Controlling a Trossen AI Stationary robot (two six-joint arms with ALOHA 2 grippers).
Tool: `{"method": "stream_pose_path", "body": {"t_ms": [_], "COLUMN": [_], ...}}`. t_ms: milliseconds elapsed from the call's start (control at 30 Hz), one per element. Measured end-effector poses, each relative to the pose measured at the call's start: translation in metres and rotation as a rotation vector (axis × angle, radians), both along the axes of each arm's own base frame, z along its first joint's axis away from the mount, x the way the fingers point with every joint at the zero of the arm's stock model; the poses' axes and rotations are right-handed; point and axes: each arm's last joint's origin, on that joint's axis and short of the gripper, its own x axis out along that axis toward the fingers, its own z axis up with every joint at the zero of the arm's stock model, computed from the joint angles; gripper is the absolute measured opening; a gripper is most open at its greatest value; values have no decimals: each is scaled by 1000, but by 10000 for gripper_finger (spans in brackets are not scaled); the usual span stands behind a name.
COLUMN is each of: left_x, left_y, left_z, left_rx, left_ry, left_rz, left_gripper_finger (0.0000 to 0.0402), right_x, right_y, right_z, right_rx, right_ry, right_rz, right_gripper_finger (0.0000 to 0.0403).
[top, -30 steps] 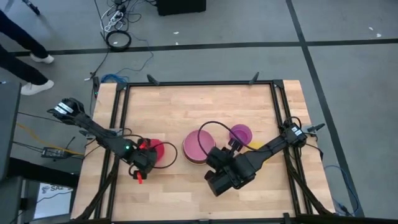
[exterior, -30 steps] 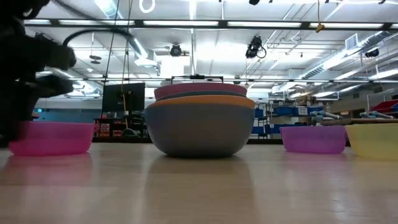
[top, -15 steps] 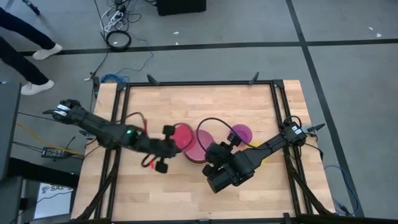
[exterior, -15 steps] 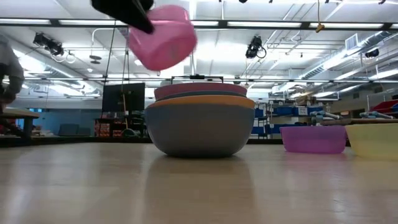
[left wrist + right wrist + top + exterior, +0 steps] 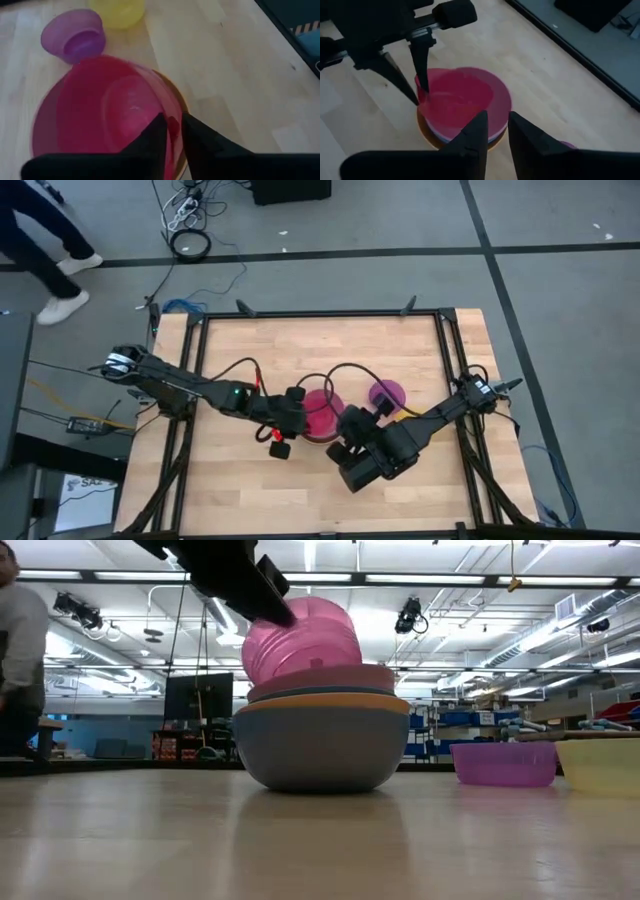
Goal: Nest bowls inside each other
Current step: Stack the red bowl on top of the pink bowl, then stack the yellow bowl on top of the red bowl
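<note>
A stack of bowls [image 5: 322,740] stands mid-table: an orange-rimmed one at the bottom, then a blue one, then a dusty pink one. Above it a bright pink bowl [image 5: 300,635] tilts, its lower side dipping behind the top bowl's rim. My left gripper [image 5: 420,95] is shut on it, reaching in from the table's left [image 5: 300,405]. My right gripper [image 5: 498,120] hovers just right of the stack [image 5: 355,420], narrowly open, with nothing between its fingers. A purple bowl [image 5: 386,394] and a yellow bowl [image 5: 600,765] sit on the table to the right. My left gripper pinches the pink bowl's rim [image 5: 423,91] on the side toward the table's left, one finger inside the bowl and one outside. The fingers come from the left, slanting down. The bowl hangs tilted, its opposite side lowest, down in the stack's top bowl; whether it touches there I cannot tell.
The purple bowl [image 5: 75,35] and yellow bowl [image 5: 117,10] stand close beside the right arm. Black rails [image 5: 320,313] frame the table. Bare wood lies toward the near and far edges. A person walks on the floor beyond the far left corner [image 5: 45,250].
My left gripper has lifted the pink bowl off the table's left part and carried it right, up and over to the stack, then down onto it. The bowl has tipped from upright to tilted. My right gripper has stayed beside the stack.
</note>
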Motion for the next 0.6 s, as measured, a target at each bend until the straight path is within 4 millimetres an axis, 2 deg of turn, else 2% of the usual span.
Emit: {"method": "stream_pose_path", "body": {"t_ms": [600], "left_x": [2], "left_y": [-3], "left_z": [7], "left_rx": [-141], "left_ry": [-39], "left_rz": [-8], "left_gripper_finger": [78], "right_x": [0], "right_y": [1], "right_z": [-1], "right_rx": [44], "right_ry": [13], "right_rz": [-5], "right_gripper_finger": [62]}}
